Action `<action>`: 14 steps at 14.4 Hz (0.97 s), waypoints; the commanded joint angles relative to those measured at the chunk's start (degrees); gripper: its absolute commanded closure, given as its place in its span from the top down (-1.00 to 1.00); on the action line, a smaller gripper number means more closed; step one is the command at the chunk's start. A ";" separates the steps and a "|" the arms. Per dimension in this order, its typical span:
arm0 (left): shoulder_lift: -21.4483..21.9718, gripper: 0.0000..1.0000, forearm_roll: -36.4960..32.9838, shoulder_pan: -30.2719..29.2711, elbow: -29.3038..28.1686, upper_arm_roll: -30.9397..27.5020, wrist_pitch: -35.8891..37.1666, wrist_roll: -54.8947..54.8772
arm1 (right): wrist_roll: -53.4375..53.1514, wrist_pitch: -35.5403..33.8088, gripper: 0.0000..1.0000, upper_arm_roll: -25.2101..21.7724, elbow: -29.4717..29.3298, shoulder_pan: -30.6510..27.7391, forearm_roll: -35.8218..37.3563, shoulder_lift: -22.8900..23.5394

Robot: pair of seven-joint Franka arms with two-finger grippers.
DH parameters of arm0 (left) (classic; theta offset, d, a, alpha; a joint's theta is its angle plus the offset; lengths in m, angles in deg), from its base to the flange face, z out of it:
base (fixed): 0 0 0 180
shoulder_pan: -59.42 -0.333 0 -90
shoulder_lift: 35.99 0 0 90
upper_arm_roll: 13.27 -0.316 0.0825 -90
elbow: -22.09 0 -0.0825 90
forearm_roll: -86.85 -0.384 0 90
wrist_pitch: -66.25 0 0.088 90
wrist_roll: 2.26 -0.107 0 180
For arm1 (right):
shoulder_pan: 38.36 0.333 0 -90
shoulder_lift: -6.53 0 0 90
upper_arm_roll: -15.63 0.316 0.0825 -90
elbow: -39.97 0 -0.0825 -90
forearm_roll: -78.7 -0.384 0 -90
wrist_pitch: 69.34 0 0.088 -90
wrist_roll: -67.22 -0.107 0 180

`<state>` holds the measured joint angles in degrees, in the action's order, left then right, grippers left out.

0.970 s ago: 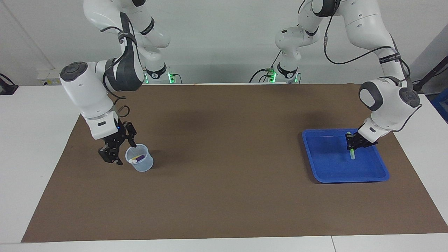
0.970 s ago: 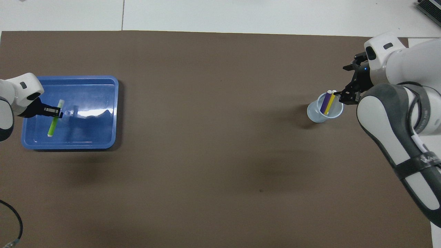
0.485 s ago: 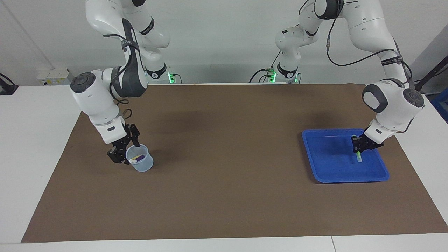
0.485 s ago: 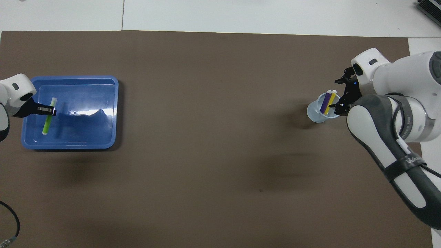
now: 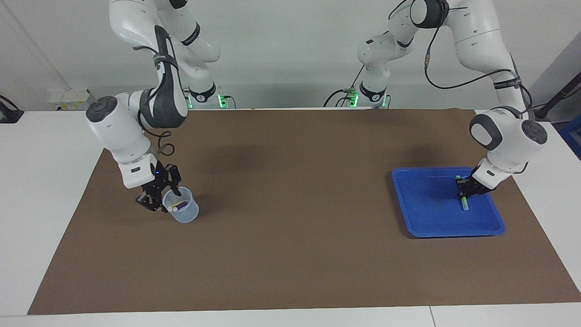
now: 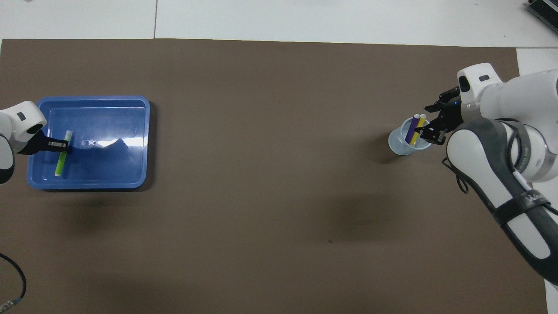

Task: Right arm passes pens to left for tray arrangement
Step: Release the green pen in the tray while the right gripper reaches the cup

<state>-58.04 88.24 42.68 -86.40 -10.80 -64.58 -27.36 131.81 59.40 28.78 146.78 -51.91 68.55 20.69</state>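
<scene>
The blue tray (image 5: 431, 209) lies toward the left arm's end of the table; it also shows in the overhead view (image 6: 109, 161). My left gripper (image 5: 465, 190) (image 6: 62, 144) is low in the tray, shut on the green pen (image 5: 464, 202) (image 6: 60, 162), whose lower end is at the tray floor. The purple pen (image 6: 410, 131) and yellow pen (image 6: 419, 125) lean in a pale translucent cup (image 5: 183, 210) (image 6: 399, 146) toward the right arm's end. My right gripper (image 5: 161, 194) (image 6: 433, 124) is open at the cup's rim, close to the yellow pen.
A brown mat (image 5: 290, 190) covers most of the white table. A black cable (image 6: 17, 283) loops at the mat's edge nearest the robots at the left arm's end.
My left gripper has carried the green pen toward the left arm's end of the tray and lowered it. My right gripper has shifted slightly at the cup's rim, still open.
</scene>
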 commanded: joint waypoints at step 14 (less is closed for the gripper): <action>1.83 -1.00 -0.24 -1.19 -5.23 0.60 -1.10 4.17 | -66.35 1.51 0.60 0.56 -0.90 -0.96 -6.03 -1.94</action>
<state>-57.15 88.24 41.12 -88.04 -10.38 -64.66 -25.17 67.75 60.27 29.09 145.43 -53.17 61.78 18.58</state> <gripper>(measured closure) 0.828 0.256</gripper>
